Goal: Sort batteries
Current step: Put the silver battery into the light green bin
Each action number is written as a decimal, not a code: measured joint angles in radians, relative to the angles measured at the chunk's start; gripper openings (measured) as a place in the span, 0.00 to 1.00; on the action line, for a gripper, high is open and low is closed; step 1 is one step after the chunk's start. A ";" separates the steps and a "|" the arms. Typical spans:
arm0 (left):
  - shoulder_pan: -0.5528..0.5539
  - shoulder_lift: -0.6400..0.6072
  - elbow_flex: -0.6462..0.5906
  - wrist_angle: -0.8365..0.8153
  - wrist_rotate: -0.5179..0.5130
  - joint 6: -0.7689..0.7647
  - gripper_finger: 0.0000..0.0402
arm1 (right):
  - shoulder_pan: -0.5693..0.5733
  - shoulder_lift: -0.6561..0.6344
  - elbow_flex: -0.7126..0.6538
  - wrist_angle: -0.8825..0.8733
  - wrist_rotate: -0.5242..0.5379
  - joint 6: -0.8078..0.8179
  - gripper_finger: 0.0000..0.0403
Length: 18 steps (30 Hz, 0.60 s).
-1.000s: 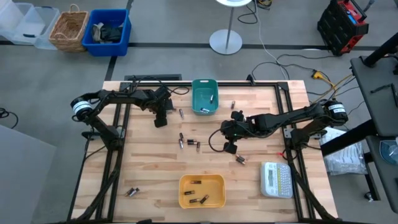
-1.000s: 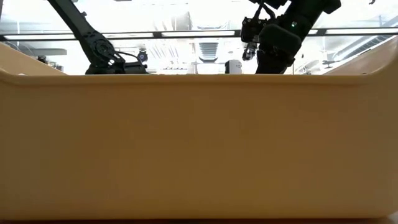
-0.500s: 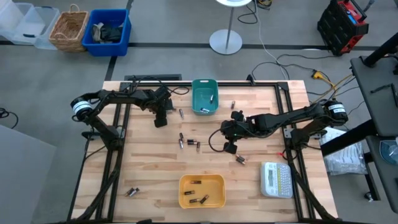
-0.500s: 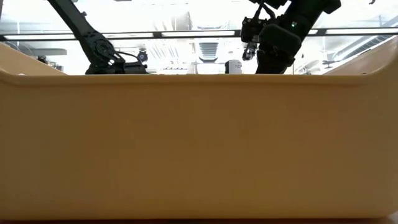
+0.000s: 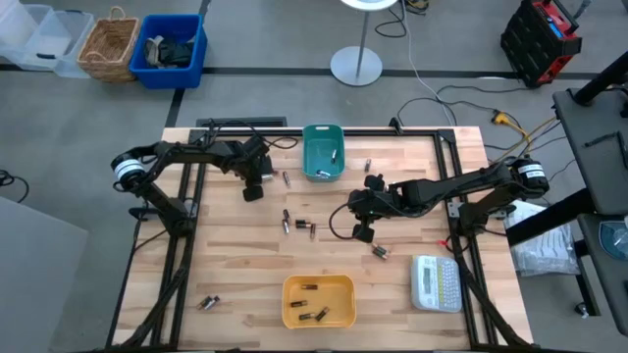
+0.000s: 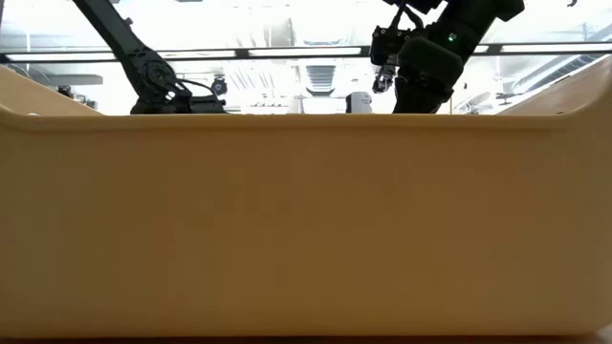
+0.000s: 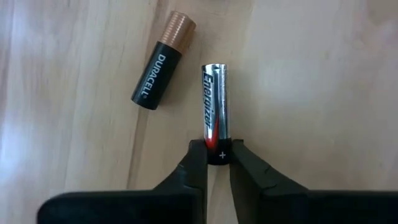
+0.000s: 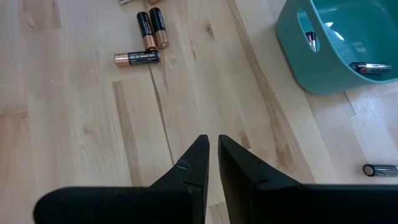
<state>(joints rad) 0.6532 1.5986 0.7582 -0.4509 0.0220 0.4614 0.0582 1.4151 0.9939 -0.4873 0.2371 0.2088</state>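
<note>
With the left gripper (image 7: 217, 160) clamped on the silver battery's (image 7: 214, 102) plus end, lift vertically, clearing the adjacent black battery (image 7: 160, 62); right gripper (image 8: 212, 163) idles nearly closed, empty.

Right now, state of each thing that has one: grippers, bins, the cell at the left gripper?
left gripper: shut on silver battery
silver battery: pinched at its plus end, lying on the table
right gripper: shut, empty
teal bin: upright, batteries inside
yellow bin: upright, batteries inside
</note>
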 joint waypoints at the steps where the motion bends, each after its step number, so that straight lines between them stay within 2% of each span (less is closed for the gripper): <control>1: 0.000 0.000 0.001 -0.004 0.002 -0.002 0.05 | 0.000 0.000 0.000 0.000 0.000 0.000 0.07; 10: -0.003 -0.005 0.001 -0.038 0.021 -0.034 0.05 | 0.000 0.000 0.000 0.000 0.000 0.000 0.07; 18: -0.021 -0.084 -0.006 -0.067 0.142 -0.057 0.05 | 0.000 0.000 0.000 0.054 0.000 -0.016 0.07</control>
<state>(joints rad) 0.6325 1.5143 0.7520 -0.5178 0.1640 0.4046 0.0585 1.4151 0.9939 -0.4328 0.2371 0.1930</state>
